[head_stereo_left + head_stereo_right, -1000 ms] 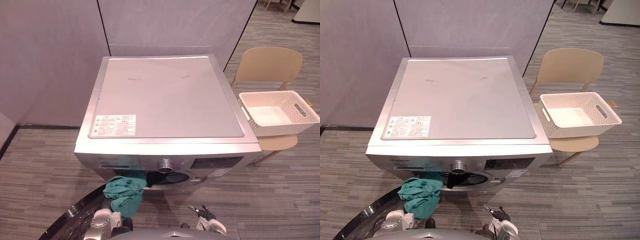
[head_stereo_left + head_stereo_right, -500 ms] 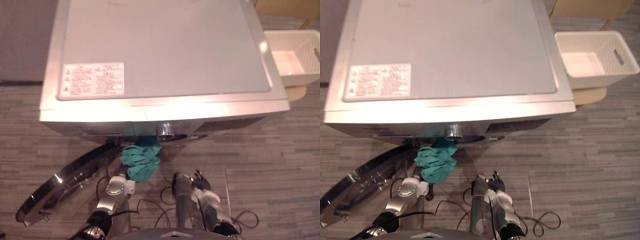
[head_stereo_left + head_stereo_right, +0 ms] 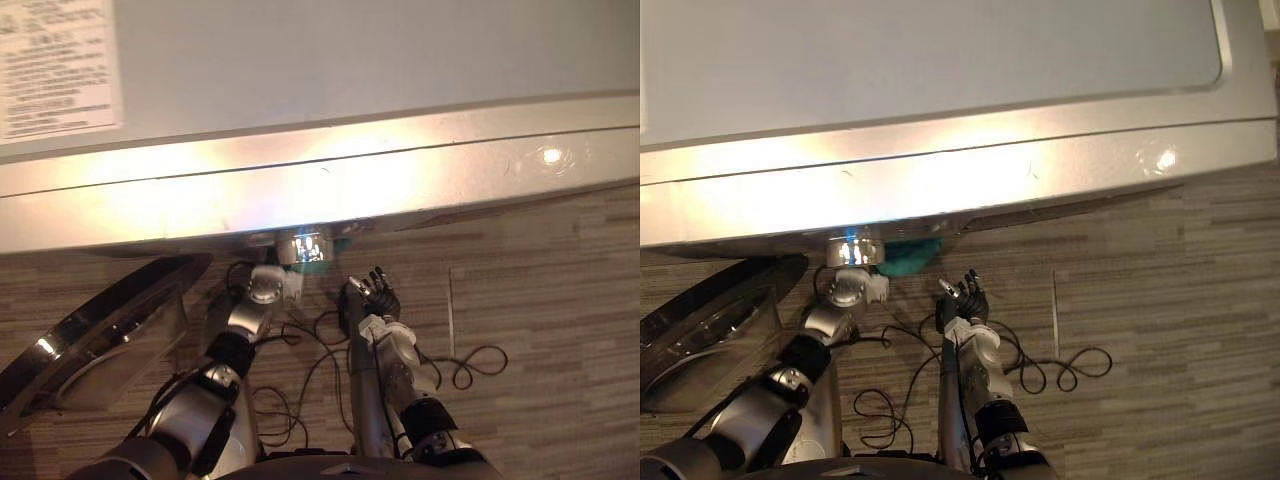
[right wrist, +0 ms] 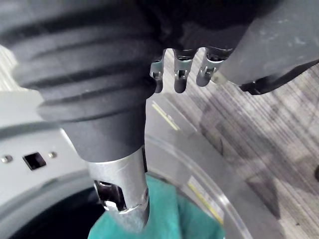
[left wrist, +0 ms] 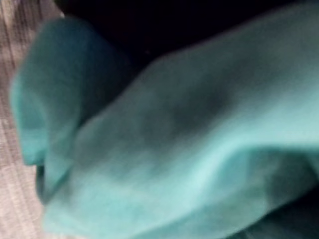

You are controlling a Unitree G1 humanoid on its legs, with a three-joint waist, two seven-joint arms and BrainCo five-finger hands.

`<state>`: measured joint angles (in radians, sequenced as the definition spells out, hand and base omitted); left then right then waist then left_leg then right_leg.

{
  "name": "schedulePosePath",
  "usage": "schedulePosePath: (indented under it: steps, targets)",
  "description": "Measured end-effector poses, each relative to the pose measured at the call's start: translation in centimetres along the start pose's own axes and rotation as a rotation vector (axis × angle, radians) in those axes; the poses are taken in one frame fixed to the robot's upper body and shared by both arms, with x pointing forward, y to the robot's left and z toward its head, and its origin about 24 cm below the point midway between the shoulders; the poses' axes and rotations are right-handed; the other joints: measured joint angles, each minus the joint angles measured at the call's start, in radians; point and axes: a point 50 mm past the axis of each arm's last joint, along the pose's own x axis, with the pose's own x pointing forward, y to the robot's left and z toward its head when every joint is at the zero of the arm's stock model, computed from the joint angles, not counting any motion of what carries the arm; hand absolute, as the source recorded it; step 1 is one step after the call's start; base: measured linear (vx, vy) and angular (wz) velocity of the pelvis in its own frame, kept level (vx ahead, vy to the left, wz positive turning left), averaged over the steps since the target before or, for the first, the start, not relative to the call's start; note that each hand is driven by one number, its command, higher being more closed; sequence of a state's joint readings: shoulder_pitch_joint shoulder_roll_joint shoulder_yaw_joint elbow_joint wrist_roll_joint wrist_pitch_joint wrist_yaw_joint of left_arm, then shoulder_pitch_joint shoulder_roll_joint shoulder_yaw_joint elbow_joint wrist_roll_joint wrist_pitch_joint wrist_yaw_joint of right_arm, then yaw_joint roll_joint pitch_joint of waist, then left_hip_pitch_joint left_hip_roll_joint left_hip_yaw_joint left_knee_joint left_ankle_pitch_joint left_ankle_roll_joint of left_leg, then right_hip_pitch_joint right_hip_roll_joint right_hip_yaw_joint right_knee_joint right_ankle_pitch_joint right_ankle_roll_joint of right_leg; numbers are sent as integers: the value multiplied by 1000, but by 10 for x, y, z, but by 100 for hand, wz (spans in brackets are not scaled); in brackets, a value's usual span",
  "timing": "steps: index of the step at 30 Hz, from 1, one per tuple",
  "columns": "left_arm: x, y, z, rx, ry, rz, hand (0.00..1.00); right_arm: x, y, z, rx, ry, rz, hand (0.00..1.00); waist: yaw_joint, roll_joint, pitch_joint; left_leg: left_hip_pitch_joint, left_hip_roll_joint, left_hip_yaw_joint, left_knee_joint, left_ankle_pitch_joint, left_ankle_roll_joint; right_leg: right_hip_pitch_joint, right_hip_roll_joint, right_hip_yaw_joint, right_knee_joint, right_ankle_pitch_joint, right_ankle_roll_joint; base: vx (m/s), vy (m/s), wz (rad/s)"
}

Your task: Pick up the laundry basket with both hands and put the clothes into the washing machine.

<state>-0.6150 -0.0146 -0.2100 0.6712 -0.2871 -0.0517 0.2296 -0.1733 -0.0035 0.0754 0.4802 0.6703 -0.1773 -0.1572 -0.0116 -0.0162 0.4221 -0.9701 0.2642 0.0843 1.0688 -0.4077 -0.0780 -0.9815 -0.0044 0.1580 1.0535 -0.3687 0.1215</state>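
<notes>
The silver washing machine point(image 3: 350, 60) stands just in front of me, its front edge overhanging the drum opening. A teal cloth point(image 5: 189, 149) lies against the dark drum in the left wrist view, and a bit of it peeks out under the front edge point(image 3: 908, 256). My left wrist point(image 3: 263, 292) reaches up under that edge at the opening, with the hand hidden there. My right hand point(image 3: 378, 297) hovers to the right of it, below the edge, fingers point(image 4: 180, 74) relaxed and holding nothing. The teal cloth point(image 4: 167, 209) sits in the drum's mouth beyond it.
The round glass door point(image 3: 90, 340) hangs open to the left, close by my left arm. Grey striped floor point(image 3: 560, 300) spreads out to the right of my right hand. A white label point(image 3: 55, 70) is stuck on the machine's top.
The camera has moved forward and tipped down, so the basket and chair have left the picture. The teal cloth went from hanging below the opening to mostly under the front edge, with my left hand.
</notes>
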Motion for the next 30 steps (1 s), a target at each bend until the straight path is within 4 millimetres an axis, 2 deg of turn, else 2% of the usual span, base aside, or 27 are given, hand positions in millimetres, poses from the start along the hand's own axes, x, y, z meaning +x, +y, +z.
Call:
schedulePosePath:
  steps: [1,3,6,8,12,16,18,21,22,23,25,26,27,30]
  targets:
    - [4,4,8,-24,-18,23,100,0,1,2,4,-12,3,0,-1,-1,1,-10,6,2,3,0,-1,-13,6,2,0,3,0,-53,-18,-32]
    - [19,22,46,-113,-101,98,100,0,4,7,17,-42,12,0,-7,-13,9,-39,28,18,10,0,-1,-55,30,21,3,16,5,-41,-24,-33]
    - [32,46,85,-191,-178,174,100,0,4,9,25,-55,15,0,-25,-26,19,-50,46,26,12,0,-2,-70,49,27,-4,27,5,-17,-17,-25]
    - [37,55,118,-256,-275,195,100,-4,-5,6,17,-51,-3,0,-38,-28,21,-59,61,26,9,1,-3,-72,61,22,-20,34,5,-3,8,-11]
    - [40,48,140,-337,-323,168,100,-7,-17,9,14,-72,-39,0,-34,-30,21,-82,67,35,-7,9,-11,-100,66,26,-49,58,3,-10,36,-12]
    - [45,41,155,-597,-297,128,100,-7,-19,8,39,-68,-49,0,-27,-32,19,-110,78,37,-9,27,-5,-124,79,29,-72,95,-3,-65,36,-13]
    - [46,41,177,-677,-325,111,100,-7,-26,11,52,-79,-76,0,-29,-35,20,-144,79,51,-8,39,8,-165,82,47,-83,124,-13,-131,53,-16]
    - [42,52,208,-614,-413,134,100,-17,-41,6,67,-67,-126,0,-34,-37,21,-187,84,64,-2,57,14,-211,95,74,-100,153,-44,-136,49,-23]
    - [41,54,213,-592,-427,140,100,-19,-44,6,68,-68,-135,0,-38,-39,22,-193,84,65,-1,60,15,-218,95,76,-103,159,-53,-118,56,-18]
    - [38,58,223,-480,-465,168,100,-25,-52,3,68,-60,-160,0,-45,-41,23,-208,84,61,0,66,16,-230,94,76,-112,167,-66,-104,65,-17]
    - [32,60,239,-53,-565,263,100,-36,-65,-3,62,-45,-193,0,-54,-41,28,-234,83,56,-6,75,19,-246,94,73,-140,184,-92,-93,71,-15]
    - [31,59,243,89,-590,298,100,-38,-68,-4,58,-41,-200,0,-55,-43,35,-237,82,54,-9,76,20,-247,93,73,-149,189,-99,-75,90,-4]
    - [27,49,254,544,-682,401,0,-41,-74,-3,38,-40,-195,0,-55,-42,59,-245,77,51,-18,84,26,-247,82,62,-171,199,-108,-66,90,4]
    - [23,36,266,1168,-803,535,0,-38,-76,-2,22,-45,-172,0,-56,-41,77,-266,69,51,-44,117,38,-252,58,35,-209,225,-102,-23,62,12]
